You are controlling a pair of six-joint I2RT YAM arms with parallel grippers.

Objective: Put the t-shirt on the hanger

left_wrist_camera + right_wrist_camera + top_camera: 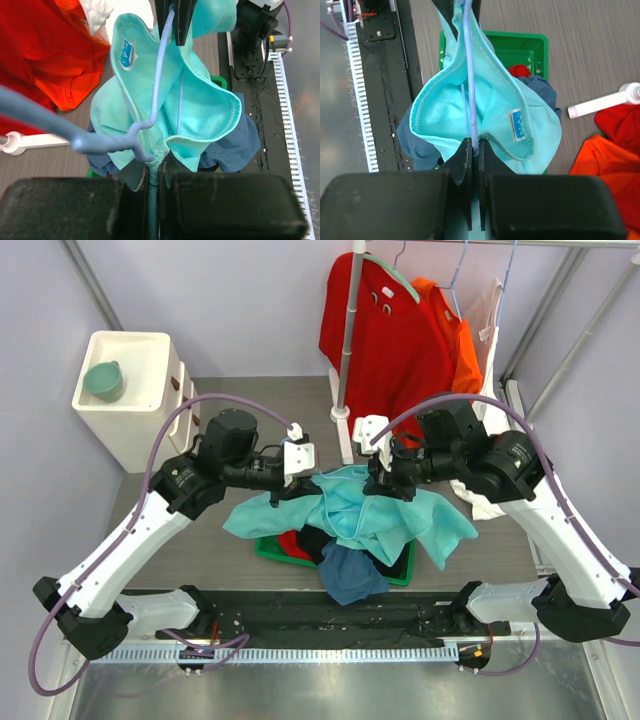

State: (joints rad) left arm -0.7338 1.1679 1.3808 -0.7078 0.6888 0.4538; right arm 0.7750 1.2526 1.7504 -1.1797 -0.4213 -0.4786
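Note:
The aqua t-shirt (350, 508) hangs bunched between both grippers above the green bin. My left gripper (297, 472) is shut on a gathered bit of the collar, seen in the left wrist view (154, 167). The pale-blue hanger (159, 75) runs through the neck opening, its hook sticking out left beside my left jaws. My right gripper (378, 478) is shut on the hanger's wire (468, 75) at the collar edge, seen in the right wrist view (475, 147). The t-shirt (440, 110) wraps round the wire, white label (517, 125) showing.
A green bin (268, 550) below holds a slate-blue garment (352, 575) and red cloth. Red (385, 340) and orange (465, 350) shirts hang on a rack behind, beside a white pole (348, 350). A white drawer unit (125, 400) with a green cup (103, 380) stands far left.

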